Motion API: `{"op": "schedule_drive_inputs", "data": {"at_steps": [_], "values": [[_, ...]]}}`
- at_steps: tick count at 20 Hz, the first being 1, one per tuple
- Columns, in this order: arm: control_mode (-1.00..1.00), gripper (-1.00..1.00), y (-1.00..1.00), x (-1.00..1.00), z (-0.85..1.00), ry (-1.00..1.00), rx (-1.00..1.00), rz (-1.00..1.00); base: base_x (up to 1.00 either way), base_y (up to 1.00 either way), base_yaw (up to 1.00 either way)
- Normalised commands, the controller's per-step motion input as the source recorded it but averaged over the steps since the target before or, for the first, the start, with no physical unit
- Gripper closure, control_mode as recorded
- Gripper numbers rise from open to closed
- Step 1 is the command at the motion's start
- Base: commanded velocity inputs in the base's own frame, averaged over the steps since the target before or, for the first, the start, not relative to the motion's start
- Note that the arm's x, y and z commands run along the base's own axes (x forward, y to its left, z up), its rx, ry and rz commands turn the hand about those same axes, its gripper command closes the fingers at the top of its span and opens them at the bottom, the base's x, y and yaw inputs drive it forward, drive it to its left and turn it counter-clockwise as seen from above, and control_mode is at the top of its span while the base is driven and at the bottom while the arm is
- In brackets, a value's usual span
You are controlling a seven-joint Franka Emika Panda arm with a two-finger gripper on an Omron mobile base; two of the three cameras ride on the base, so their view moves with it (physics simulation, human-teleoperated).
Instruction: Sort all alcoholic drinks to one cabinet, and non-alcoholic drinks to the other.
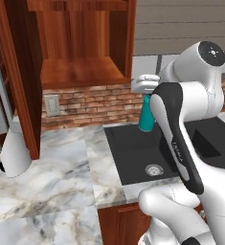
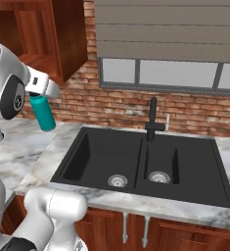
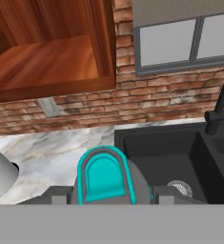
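Red brick wall (image 2: 126, 110) behind a grey-veined marble counter (image 1: 56, 182), with a pale outlet plate (image 1: 51, 105) set in the brick. Black double-bowl sink (image 2: 141, 166) sunk into the counter, black faucet (image 2: 153, 120) at its back edge. Grey-framed window (image 2: 170, 73) above, under closed grey blinds (image 2: 168, 32).

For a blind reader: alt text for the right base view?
A white robot arm's claw holds a slim teal bottle above a marble counter, beside a black double sink, below an open reddish-brown wooden wall cabinet.
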Motion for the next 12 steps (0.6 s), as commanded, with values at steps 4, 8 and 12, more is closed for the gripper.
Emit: {"op": "schedule_drive_inputs", "data": {"at_steps": [4, 8, 12], "values": [[-1.00, 1.00, 0.07, 0.02, 0.00, 0.00, 0.00, 0.00, 0.16, 0.14, 0.00], [-1.00, 1.00, 0.47, 0.00, 0.00, 0.00, 0.00, 0.08, 0.00, 0.00, 0.00], [-1.00, 1.00, 0.89, 0.14, 0.00, 0.00, 0.00, 0.23, 0.00, 0.00, 0.00]]}}
